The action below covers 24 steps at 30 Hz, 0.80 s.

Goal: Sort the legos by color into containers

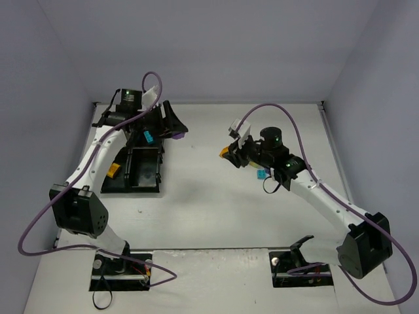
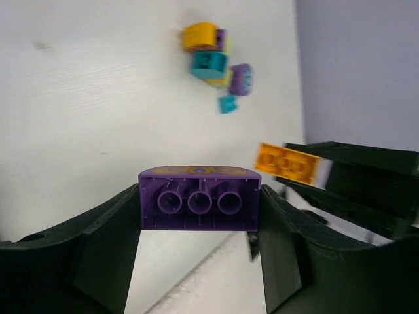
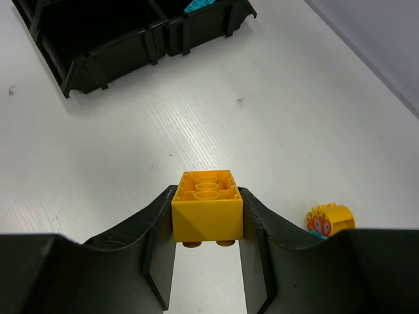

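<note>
White surface (image 3: 294,118) below: my right claw (image 3: 207,219) grips an orange plastic brick (image 3: 206,196); the black four-compartment tray (image 3: 72,72) lies at eleven o'clock, well apart. My left claw (image 2: 200,196), nearer it, pinches a purple plastic brick (image 2: 198,206).

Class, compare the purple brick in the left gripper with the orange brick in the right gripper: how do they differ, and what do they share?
The purple brick is long, with three tubes in one row underneath; the orange brick is too, but gripped across its narrow width. The purple brick bears a yellowish print on one face; the orange brick looks plain. Both are clamped, in the left gripper and right gripper, hollow undersides showing.
</note>
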### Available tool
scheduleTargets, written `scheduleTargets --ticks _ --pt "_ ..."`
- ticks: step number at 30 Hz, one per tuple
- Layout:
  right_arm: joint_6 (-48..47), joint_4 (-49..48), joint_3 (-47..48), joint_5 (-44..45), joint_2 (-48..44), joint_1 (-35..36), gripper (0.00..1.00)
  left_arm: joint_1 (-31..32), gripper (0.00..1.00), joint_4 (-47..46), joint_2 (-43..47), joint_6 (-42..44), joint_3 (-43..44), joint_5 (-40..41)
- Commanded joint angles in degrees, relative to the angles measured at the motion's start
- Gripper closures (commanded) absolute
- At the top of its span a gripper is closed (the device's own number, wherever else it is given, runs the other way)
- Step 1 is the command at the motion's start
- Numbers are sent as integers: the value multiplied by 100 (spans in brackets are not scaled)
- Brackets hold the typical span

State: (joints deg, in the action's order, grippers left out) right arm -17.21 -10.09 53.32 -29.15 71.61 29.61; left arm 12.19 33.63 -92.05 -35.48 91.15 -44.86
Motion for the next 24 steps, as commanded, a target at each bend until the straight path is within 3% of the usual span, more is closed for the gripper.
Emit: scheduleTargets --ticks 1,2,5,10,15,24 --pt "78 -213 29 181 -358 -16 100 3 78 750 530 1059 -175 1423" --pt "95 -169 3 207 -376 -16 100 -6 77 751 600 1131 -316 2176" --pt "192 -73 -6 190 -438 -16 100 -6 77 628 636 1193 -826 3426" --pt "280 50 -15 190 -578 -16 100 -6 71 417 522 1088 -1293 4625" --pt "341 112 -58 181 -657 -16 100 -49 61 197 206 1158 -1530 4995" --pt "456 138 -164 181 -798 -16 99 -181 31 -207 -129 1210 -1768 5137"
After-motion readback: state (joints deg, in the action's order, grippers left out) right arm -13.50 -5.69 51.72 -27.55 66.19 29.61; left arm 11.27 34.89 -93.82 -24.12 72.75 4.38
